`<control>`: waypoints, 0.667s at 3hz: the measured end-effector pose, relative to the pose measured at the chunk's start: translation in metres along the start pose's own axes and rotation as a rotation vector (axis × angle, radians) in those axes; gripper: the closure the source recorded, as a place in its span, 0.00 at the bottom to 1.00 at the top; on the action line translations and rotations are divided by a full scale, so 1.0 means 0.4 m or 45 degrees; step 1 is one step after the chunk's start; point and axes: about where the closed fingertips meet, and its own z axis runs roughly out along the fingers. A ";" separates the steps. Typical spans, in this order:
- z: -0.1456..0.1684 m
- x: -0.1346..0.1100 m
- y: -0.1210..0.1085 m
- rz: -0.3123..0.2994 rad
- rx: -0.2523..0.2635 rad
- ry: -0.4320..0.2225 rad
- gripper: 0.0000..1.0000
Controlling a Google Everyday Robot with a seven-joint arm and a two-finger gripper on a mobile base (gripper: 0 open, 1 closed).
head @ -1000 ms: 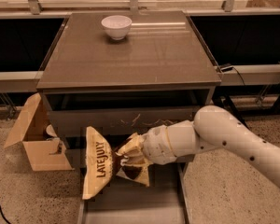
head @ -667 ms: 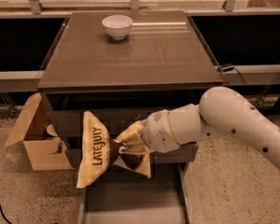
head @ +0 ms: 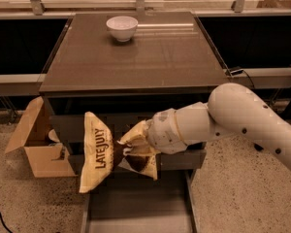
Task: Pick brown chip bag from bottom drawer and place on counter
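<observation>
The glossy grey-brown square counter (head: 160,57) fills the upper middle of the view, on top of a cabinet of drawers. The thick white robot arm (head: 242,115) comes in from 3 o'clock and reaches across the cabinet front, below the counter's edge. At 6 o'clock the shallow grey-brown bottom drawer (head: 136,212) stands pulled out, its flat floor showing between thin side walls. The crinkly foil brown chip bag (head: 97,149), cream-yellow at the ends with dark "LATE JULY" lettering, hangs in the air above that drawer and in front of the cabinet, touching neither the drawer floor nor the counter. An open brown cardboard box (head: 39,149) sits on the speckled floor at the cabinet's 9 o'clock. A small white bowl (head: 122,27) rests on the counter near its 12 o'clock edge. The gripper (head: 131,147) is largely buried in the foil, yet appears clamped on the upper edge of the bag's crumpled half; the lettered half stands upright at its 9 o'clock, the crumpled half sags towards 5 o'clock.
</observation>
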 end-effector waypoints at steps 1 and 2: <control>-0.076 0.028 -0.103 -0.085 0.001 0.076 1.00; -0.172 0.089 -0.222 -0.145 0.028 0.159 1.00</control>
